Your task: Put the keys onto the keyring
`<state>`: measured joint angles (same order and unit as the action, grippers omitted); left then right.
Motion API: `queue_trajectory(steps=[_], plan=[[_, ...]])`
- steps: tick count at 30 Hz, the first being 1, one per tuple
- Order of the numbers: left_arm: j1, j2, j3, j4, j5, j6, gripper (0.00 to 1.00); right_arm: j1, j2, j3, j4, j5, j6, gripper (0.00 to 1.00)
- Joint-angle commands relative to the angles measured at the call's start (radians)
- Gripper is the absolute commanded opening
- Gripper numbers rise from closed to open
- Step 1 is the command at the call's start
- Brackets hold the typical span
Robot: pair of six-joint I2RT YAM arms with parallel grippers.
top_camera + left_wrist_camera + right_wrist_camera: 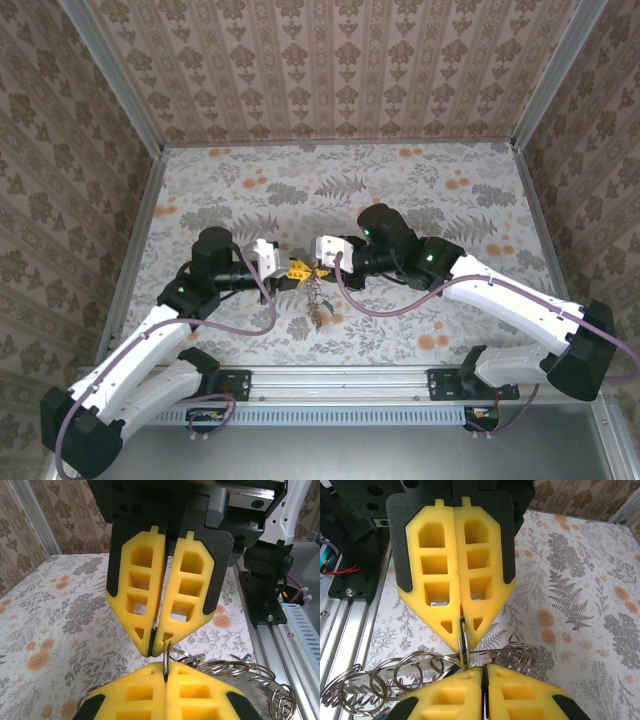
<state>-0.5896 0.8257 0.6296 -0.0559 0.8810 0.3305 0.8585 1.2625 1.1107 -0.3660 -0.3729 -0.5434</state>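
Keyring [464, 649] first: one thin silvery ring, standing on edge where my two grippers meet tip to tip, above the middle of the worktop [430, 200]. From my right wrist I see it run up into the seam of my left gripper, whose jaws are pressed together on it. From my left wrist the same ring dips into that seam from the other side, just beside the tip of my right gripper. My right jaws are slightly open, with a narrow gap between the two yellow fingers [137, 585]. Whether they touch the ring I cannot tell.

One chain [395, 672] of silvery wire loops trails from the ring. It bunches to one side below my right gripper, and from above it hangs down as a single strand towards the worktop. The loops overlap too much for me to count them. I cannot tell the keys apart from the loops, so I give no count of them.

Farther out, the view from above shows my two arms reaching inward from the near edge, the left arm [150, 340] and the right arm [500, 295], each white and black with one purple cable. One metal rail [340, 378] runs between their bases. The worktop has a floral print, and three patterned walls [330, 60] close it in.
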Motion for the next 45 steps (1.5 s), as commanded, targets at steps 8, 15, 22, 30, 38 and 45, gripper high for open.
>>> queue_trajectory(steps=[8, 15, 22, 30, 38, 45], plan=[[-0.013, 0.003, 0.03, 0.113, 0.047, -0.033, 0.0, 0.013, -0.058, -0.029, -0.023, -0.02, -0.03, 0.24], [-0.015, 0.004, 0.028, 0.108, 0.053, -0.031, 0.0, 0.01, -0.093, 0.005, -0.085, 0.006, -0.065, 0.25], [-0.015, 0.005, 0.033, 0.106, 0.059, -0.03, 0.0, 0.01, -0.097, 0.011, -0.07, -0.004, -0.054, 0.25], [-0.018, 0.004, 0.033, 0.107, 0.075, -0.03, 0.0, 0.01, -0.053, 0.012, -0.007, -0.031, -0.039, 0.25], [-0.027, 0.008, 0.037, 0.123, 0.092, -0.038, 0.0, 0.01, -0.022, 0.014, 0.037, -0.071, -0.015, 0.19], [-0.033, 0.017, 0.043, 0.114, 0.072, -0.039, 0.0, 0.01, -0.021, 0.012, 0.037, -0.1, -0.005, 0.08]])
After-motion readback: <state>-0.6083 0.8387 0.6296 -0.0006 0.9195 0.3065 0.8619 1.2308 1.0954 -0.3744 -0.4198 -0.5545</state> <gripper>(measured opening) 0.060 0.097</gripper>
